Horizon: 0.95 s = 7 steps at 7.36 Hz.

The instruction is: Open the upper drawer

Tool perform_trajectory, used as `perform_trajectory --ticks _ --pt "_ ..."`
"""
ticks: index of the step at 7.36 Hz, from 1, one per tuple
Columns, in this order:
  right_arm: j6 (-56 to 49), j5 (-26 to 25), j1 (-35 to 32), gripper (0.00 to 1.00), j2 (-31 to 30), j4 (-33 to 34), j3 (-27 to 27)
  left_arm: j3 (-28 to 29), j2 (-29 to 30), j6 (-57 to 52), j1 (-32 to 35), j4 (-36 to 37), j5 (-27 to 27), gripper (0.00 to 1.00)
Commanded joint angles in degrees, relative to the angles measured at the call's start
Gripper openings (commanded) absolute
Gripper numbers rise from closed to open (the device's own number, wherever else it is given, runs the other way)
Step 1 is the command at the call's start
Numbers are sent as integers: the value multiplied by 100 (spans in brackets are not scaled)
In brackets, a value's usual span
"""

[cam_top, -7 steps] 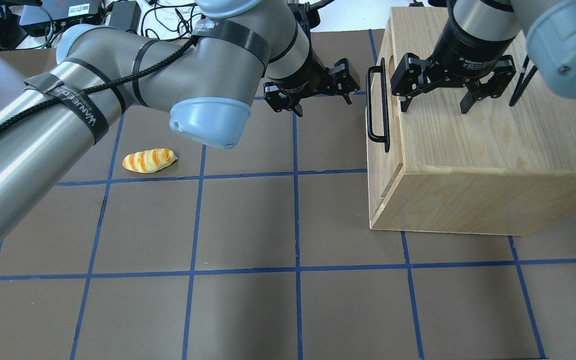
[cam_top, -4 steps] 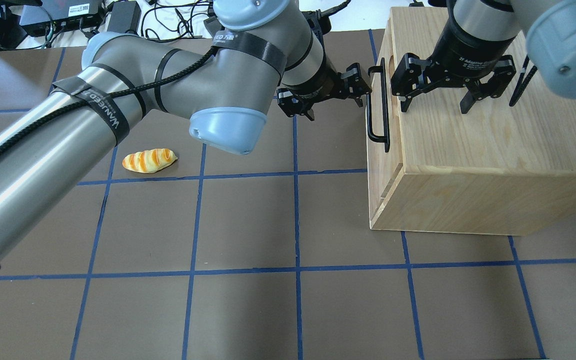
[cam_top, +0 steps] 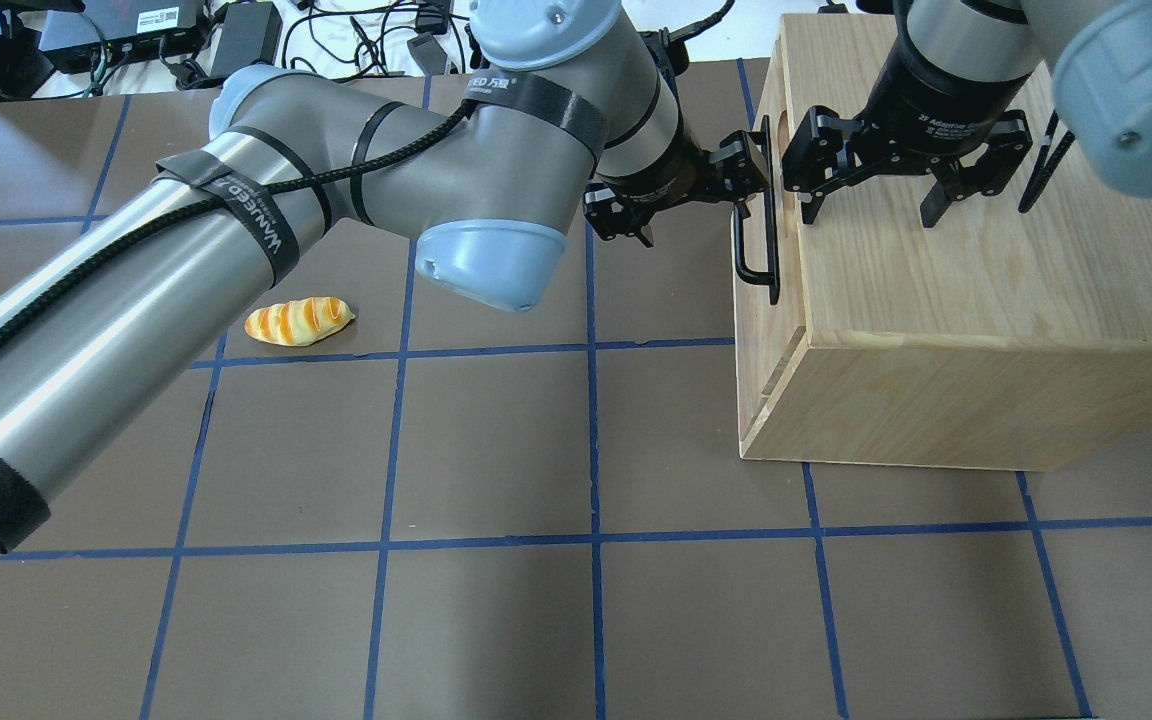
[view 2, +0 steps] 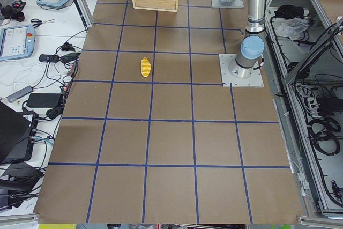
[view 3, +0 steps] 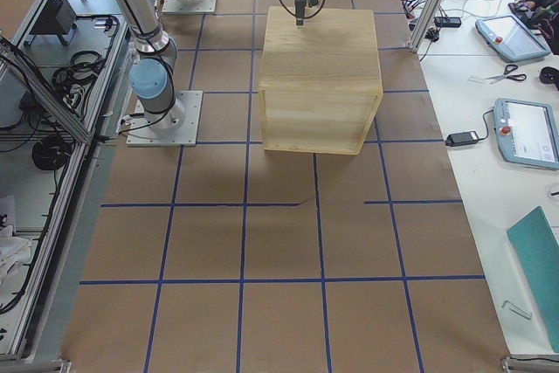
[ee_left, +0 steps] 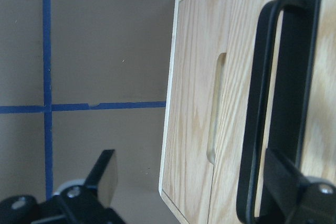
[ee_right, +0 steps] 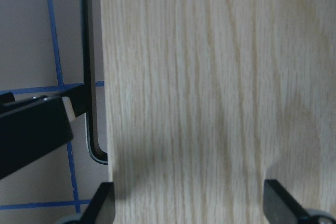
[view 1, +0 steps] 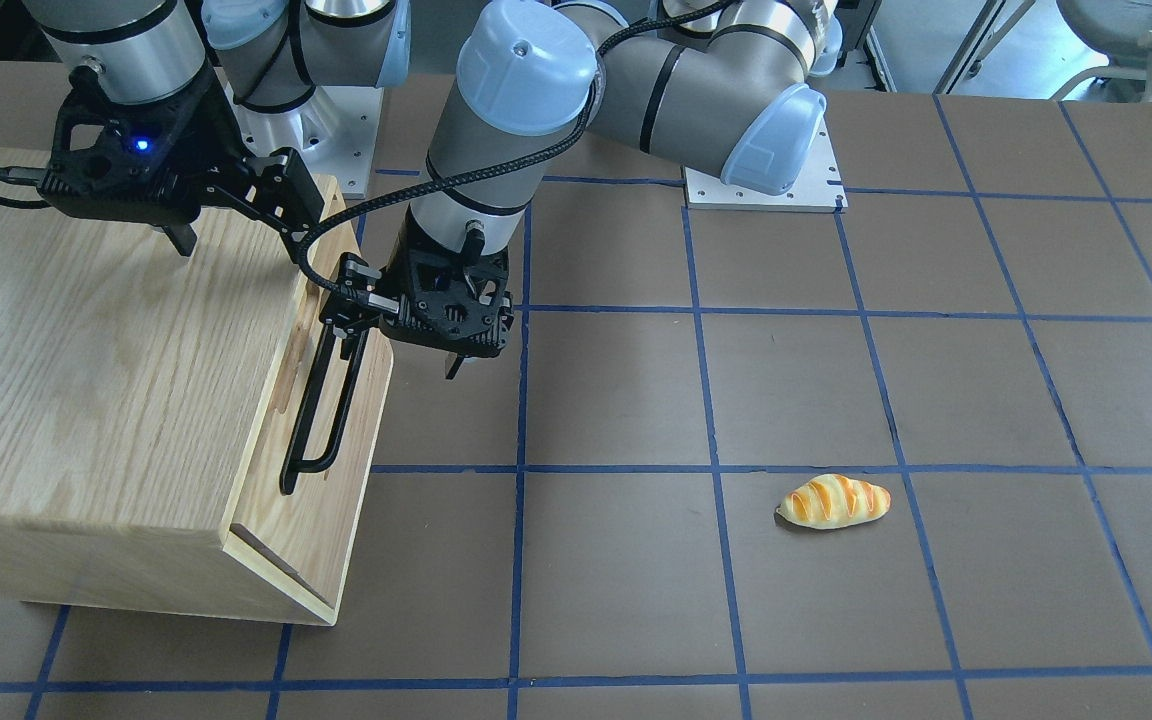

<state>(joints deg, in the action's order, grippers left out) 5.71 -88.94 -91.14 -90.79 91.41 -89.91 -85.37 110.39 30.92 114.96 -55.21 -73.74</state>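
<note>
The upper drawer (ee_left: 191,129) is a light-wood front panel on the cabinet (cam_top: 956,290), sitting flush with it, also seen in the front view (view 1: 276,495). Its black bar handle (cam_top: 756,250) sits beside an oval recess (ee_left: 218,108). My left gripper (cam_top: 696,200) is open at the handle's far end. The bar (ee_left: 257,103) lies between the fingers, close to one finger (ee_left: 286,182). My right gripper (cam_top: 871,205) is open, its fingertips down on the cabinet top (ee_right: 210,77) near the front edge.
A toy bread loaf (cam_top: 298,321) lies on the brown mat left of the cabinet in the top view, right of it in the front view (view 1: 833,501). Blue tape lines grid the table. Cables and electronics lie beyond the far edge (cam_top: 136,30).
My left arm has moved right, from a gap beside the cabinet up to the handle, so its open fingers now straddle the bar's far end. The right gripper has not moved.
</note>
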Motion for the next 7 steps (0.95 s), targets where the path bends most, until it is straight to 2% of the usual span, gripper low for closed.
perform_trajectory --ticks 1,7 --pt "0 0 0 100 0 0 0 20 79 10 26 89 0 100" --pt "0 8 0 100 0 0 0 20 202 80 44 98 -8 100"
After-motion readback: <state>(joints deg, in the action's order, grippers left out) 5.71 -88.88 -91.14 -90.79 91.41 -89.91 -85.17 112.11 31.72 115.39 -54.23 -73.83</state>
